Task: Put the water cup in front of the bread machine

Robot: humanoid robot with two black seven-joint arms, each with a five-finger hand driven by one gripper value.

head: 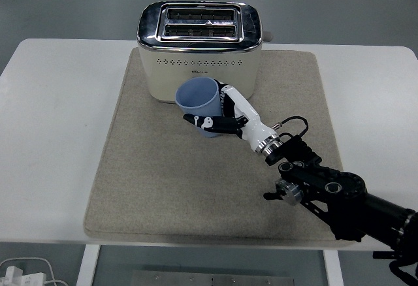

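A pale blue water cup [198, 103] stands open side up on the beige mat [150, 181], just in front of the cream and chrome bread machine [200, 47]. My right hand [225, 117], white with black finger joints, is wrapped around the cup's right and front side, with its fingers [204, 122] curled across the lower wall. The black right arm [333, 194] runs in from the lower right corner. Whether the cup's base touches the mat is hidden by the hand. The left arm does not show.
The mat covers the middle of the white table [52, 136]. A white power strip with cables [19, 274] lies on the floor at the lower left, below the table's near edge.
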